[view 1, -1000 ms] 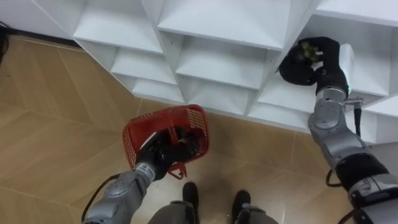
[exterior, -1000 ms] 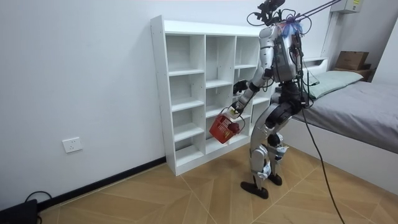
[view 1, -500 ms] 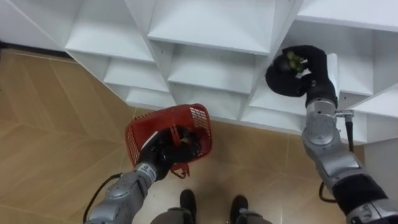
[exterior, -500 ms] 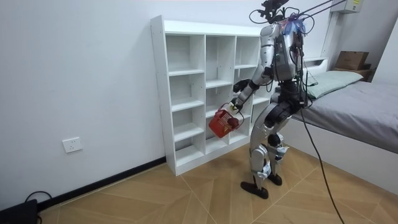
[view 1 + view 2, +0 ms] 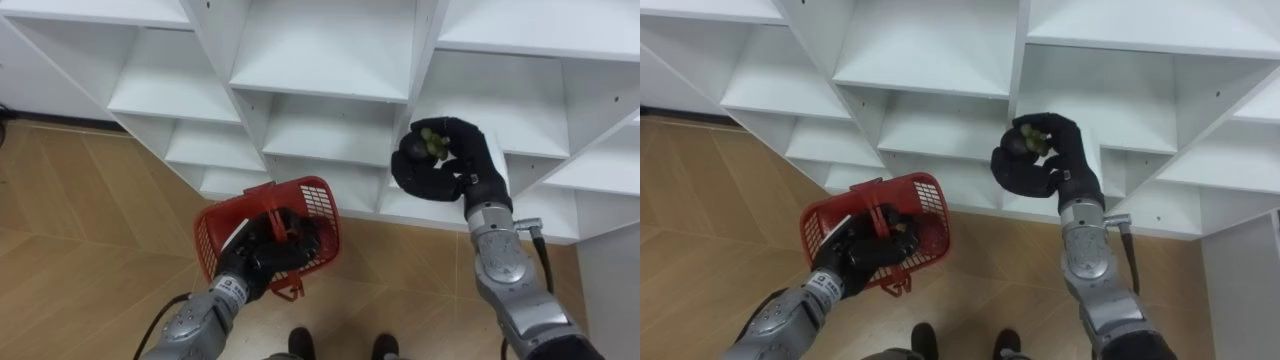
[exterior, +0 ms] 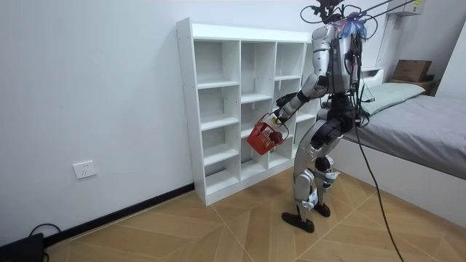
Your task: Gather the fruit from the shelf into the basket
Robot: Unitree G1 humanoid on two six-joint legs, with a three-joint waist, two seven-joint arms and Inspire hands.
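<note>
- Closet (image 5: 322, 58): white, open-fronted, four columns of compartments, standing against a white wall. The compartments in the eye views are bare white shelves.
- Robot: stands upright on the wooden floor (image 5: 88, 222) directly in front of the closet, facing it, with both arms raised forward. A bed (image 6: 431, 122) lies just behind it, at the room view's right.
- Basket (image 5: 318, 199): red plastic mesh with a red handle, held up in the air in front of the closet's lower compartments and tilted, its opening turned toward the robot. What lies inside it cannot be made out behind the fingers.
- Left hand (image 5: 262, 253): dark-gloved, fingers curled tight round the basket's handle and carrying the basket clear of the floor.
- Fruit (image 5: 430, 141): dark and round with a green leafy cap, mangosteen-like, sitting in the right hand's grasp. It is out in front of the shelves, above and to the right of the basket and well apart from it.
- Right hand (image 5: 447, 168): dark-gloved, palm turned up toward the head camera, fingers and thumb clamped round the fruit. It hangs before the closet near the upright that parts the second and third columns; whether it touches a shelf cannot be told.
- Wall socket (image 6: 84, 169): white, low on the wall at the room view's left, well apart from the closet.
</note>
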